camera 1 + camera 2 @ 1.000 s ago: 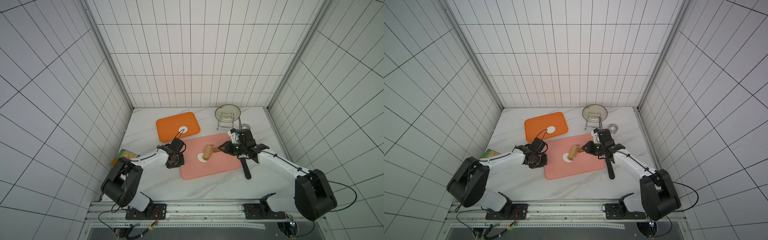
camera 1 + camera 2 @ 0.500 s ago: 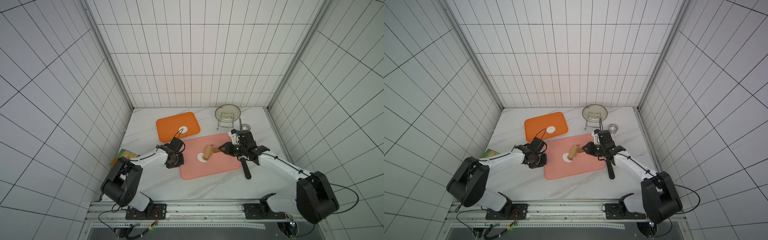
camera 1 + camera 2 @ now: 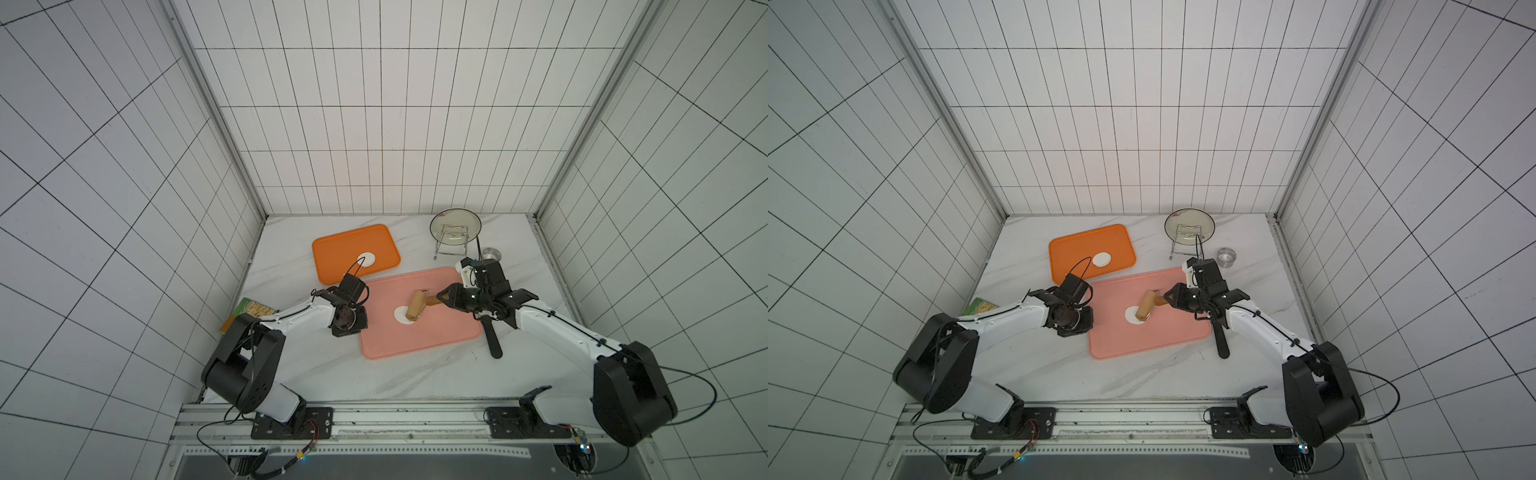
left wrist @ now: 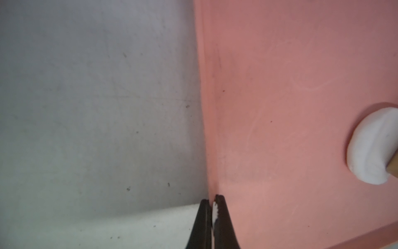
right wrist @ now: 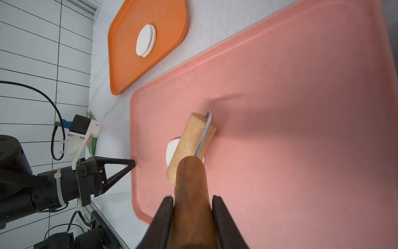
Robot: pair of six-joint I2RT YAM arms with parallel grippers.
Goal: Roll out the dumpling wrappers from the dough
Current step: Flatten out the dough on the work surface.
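A small white lump of dough [image 3: 400,314] [image 4: 370,146] lies on the pink board [image 3: 436,336], partly under a wooden roller [image 3: 414,311] [image 5: 191,142]. My right gripper [image 5: 192,199] [image 3: 443,297] is shut on the roller's brown handle, reaching in from the board's right side. In the right wrist view, two stacked round dumpling wrappers [image 5: 145,39] [image 3: 1101,259] rest on the orange tray [image 3: 340,249]. My left gripper [image 4: 213,199] [image 5: 133,162] is shut, its tips down at the pink board's left edge, with a white smear between the pads.
A steel ring [image 3: 1226,255] and a plate on a wire rack [image 3: 455,226] stand at the back right. A black-handled tool [image 3: 492,343] lies just right of the pink board. A green packet [image 3: 253,309] lies by the left wall.
The right wrist has shifted very slightly; the roller stays over the dough. The left arm has not moved.
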